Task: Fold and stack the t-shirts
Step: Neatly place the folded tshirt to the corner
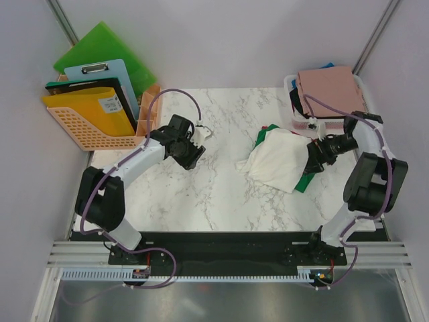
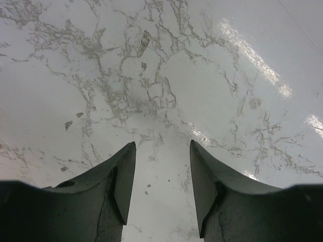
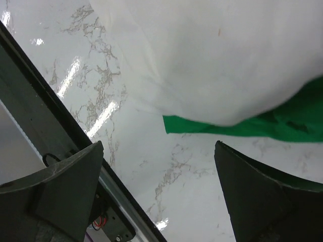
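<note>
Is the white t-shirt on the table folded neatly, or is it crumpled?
Crumpled, not folded: the white t-shirt lies in a loose, uneven heap on the table, partly covering the green t-shirt.

Orange basket [image 1: 75, 131] of folders [image 1: 100, 45], far-left corner of marble table [image 1: 201, 194]

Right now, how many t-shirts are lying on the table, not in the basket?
3: a cream-white t-shirt crumpled right of centre, and a green and a red t-shirt partly under it. Others may be hidden beneath.
</note>
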Controlling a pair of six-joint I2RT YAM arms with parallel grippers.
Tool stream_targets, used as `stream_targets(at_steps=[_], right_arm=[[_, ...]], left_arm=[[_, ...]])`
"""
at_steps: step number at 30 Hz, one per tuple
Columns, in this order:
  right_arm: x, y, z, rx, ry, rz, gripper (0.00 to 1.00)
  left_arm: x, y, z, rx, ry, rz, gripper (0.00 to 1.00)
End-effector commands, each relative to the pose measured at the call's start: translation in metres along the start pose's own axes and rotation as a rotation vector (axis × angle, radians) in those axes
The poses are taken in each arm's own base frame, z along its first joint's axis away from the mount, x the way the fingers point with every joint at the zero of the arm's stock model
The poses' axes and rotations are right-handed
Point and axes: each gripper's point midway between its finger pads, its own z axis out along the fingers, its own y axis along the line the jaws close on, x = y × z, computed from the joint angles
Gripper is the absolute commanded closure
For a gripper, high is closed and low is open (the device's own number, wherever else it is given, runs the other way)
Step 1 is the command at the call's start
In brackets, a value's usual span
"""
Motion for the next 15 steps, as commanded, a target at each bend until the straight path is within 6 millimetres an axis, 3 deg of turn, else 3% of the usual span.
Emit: stream_targets(at_steps=[1, 4, 7, 9, 10, 11, 13, 15], right_arm=[[0.020, 0.036, -0.031, 0.040, 0.009, -0.013, 0.02], [0.033, 0.034, -0.047, 0.141, 0.001, -0.023, 0.02], [0.031, 0.038, -0.063, 0.242, -0.048, -0.076, 0.07], [0.018, 0.045, -0.063, 0.248, -0.109, -0.096, 0.24], [0.012, 0.047, -0.062, 0.243, -0.119, -0.099, 0.27], [0.008, 0.049, -0.055, 0.211, -0.109, -0.086, 0.15], [-0.008, 0.057, -0.043, 0.158, -0.103, -0.118, 0.02], [-0.023, 0.058, -0.031, 0.132, -0.102, -0.095, 0.02]], left_arm=[[-0.017, 0.006, -0.019, -0.036, -0.088, 0.061, 0.46], [-0.010, 0.011, -0.018, -0.068, -0.063, 0.068, 0.46], [-0.007, 0.010, -0.018, -0.073, -0.071, 0.065, 0.47], [-0.010, 0.008, -0.023, -0.073, -0.096, 0.062, 0.48], [-0.013, 0.010, -0.026, -0.084, -0.109, 0.061, 0.48], [-0.017, 0.017, -0.031, -0.124, -0.123, 0.061, 0.49], [-0.022, 0.026, -0.046, -0.189, -0.155, 0.073, 0.48], [-0.025, 0.041, -0.059, -0.284, -0.179, 0.094, 0.46]])
